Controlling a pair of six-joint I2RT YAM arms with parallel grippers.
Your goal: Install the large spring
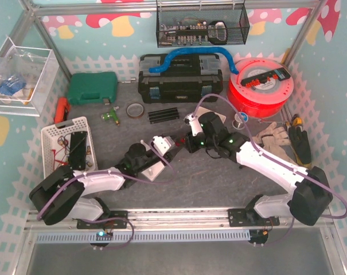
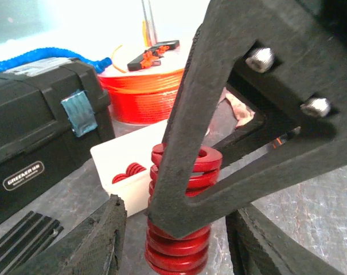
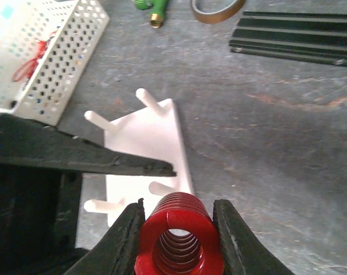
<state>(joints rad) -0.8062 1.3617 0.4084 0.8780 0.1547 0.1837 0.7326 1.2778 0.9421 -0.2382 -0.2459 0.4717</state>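
Note:
The large red spring (image 3: 180, 240) is clamped between the fingers of my right gripper (image 3: 179, 206), above and to one side of a white peg plate (image 3: 147, 143) with several upright white pegs. In the left wrist view the spring (image 2: 179, 246) hangs between the fingers of my left gripper (image 2: 179, 209), which stand apart from it on both sides, so that gripper is open. A right-gripper finger (image 2: 219, 114) crosses in front of the spring. In the top view both grippers, left (image 1: 164, 144) and right (image 1: 186, 140), meet over bare table beside the plate (image 1: 155, 169).
A white bin holding small red springs (image 2: 124, 166) stands behind the spring. A black toolbox (image 1: 182, 77), a red filament spool (image 1: 259, 86), black rails (image 1: 163, 114), a tape roll (image 1: 135, 110), a white perforated basket (image 1: 67, 146) and gloves (image 1: 276, 137) surround the work area.

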